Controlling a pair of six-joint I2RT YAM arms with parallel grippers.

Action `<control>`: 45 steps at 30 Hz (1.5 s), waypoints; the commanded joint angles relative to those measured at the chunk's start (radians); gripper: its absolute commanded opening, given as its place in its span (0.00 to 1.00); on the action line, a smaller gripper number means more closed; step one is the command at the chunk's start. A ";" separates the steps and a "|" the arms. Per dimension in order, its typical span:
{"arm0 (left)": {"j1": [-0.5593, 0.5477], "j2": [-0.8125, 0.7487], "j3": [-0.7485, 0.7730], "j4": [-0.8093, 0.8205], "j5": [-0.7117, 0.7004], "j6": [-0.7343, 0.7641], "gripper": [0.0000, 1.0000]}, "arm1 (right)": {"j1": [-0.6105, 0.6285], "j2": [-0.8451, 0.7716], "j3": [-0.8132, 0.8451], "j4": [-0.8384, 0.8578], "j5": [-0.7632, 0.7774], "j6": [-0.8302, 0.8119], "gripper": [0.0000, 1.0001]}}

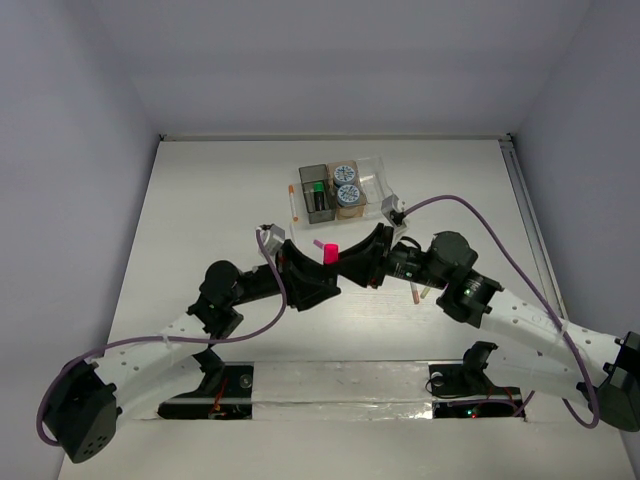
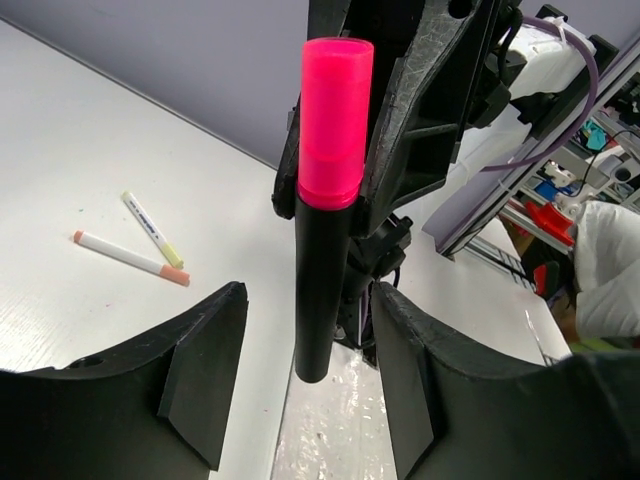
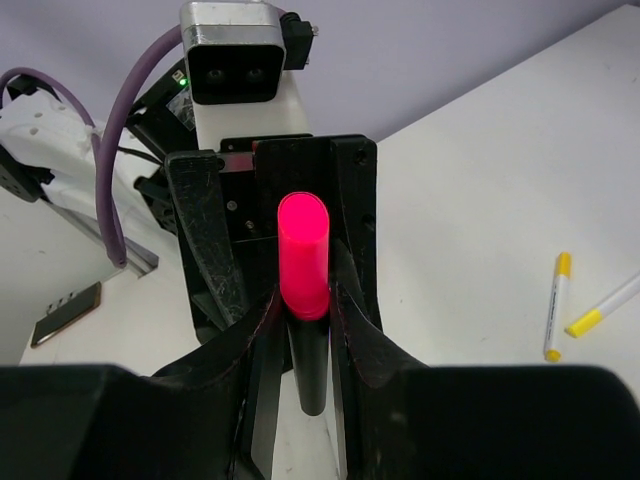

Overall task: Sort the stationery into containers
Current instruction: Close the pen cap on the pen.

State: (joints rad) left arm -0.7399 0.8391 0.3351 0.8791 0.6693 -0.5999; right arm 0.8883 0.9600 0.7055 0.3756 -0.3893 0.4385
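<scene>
Pink-capped and black-bodied, a marker (image 3: 303, 260) is being gripped just below its cap by the right gripper (image 3: 305, 335), over the table (image 1: 200, 200) and near the row of bins (image 1: 312, 172). The left gripper (image 2: 310, 400) is being held with its fingers (image 2: 200, 380) parted on either side of the marker's lower end, without touching it. Two thin pens (image 2: 131, 257) are lying on the table.

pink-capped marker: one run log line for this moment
phase: handover | pink-capped black marker: midair between hands | right hand: shut on marker | left hand: open, fingers clear of marker
</scene>
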 commanded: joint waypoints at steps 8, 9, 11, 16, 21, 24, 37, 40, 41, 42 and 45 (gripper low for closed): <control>-0.006 0.043 0.007 0.116 0.012 -0.001 0.36 | -0.008 0.036 0.009 0.124 -0.059 0.046 0.00; -0.006 0.049 0.008 0.118 0.016 -0.003 0.36 | -0.008 0.037 0.009 0.128 -0.059 0.046 0.00; -0.006 0.061 0.010 0.120 0.024 -0.006 0.36 | -0.008 0.037 0.009 0.131 -0.057 0.048 0.00; -0.006 0.058 0.010 0.116 0.021 0.003 0.14 | -0.008 0.033 0.015 0.117 -0.054 0.040 0.00; -0.015 0.049 0.010 0.100 0.015 0.011 0.00 | -0.008 0.014 0.011 0.100 -0.031 0.036 0.00; -0.015 0.037 0.007 0.093 0.012 0.015 0.00 | -0.008 0.009 0.015 0.082 -0.025 0.037 0.00; -0.015 0.008 -0.002 0.031 -0.069 0.058 0.00 | -0.008 -0.118 -0.009 -0.148 0.058 -0.017 0.81; -0.015 0.015 -0.001 0.043 -0.062 0.061 0.00 | -0.008 -0.150 0.018 -0.190 0.086 -0.049 0.86; -0.015 0.018 -0.002 0.049 -0.056 0.063 0.00 | -0.008 -0.150 0.028 -0.193 0.095 -0.058 0.88; -0.015 0.018 -0.004 0.055 -0.053 0.063 0.00 | -0.008 -0.145 0.050 -0.195 0.101 -0.067 0.88; -0.015 0.026 -0.013 0.086 -0.033 0.055 0.00 | -0.017 -0.104 0.098 -0.195 0.118 -0.109 0.90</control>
State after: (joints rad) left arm -0.7555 0.8639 0.3347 0.8803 0.6132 -0.5549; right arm 0.8768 0.8314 0.7242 0.1890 -0.3119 0.3927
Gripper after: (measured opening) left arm 0.135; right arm 0.899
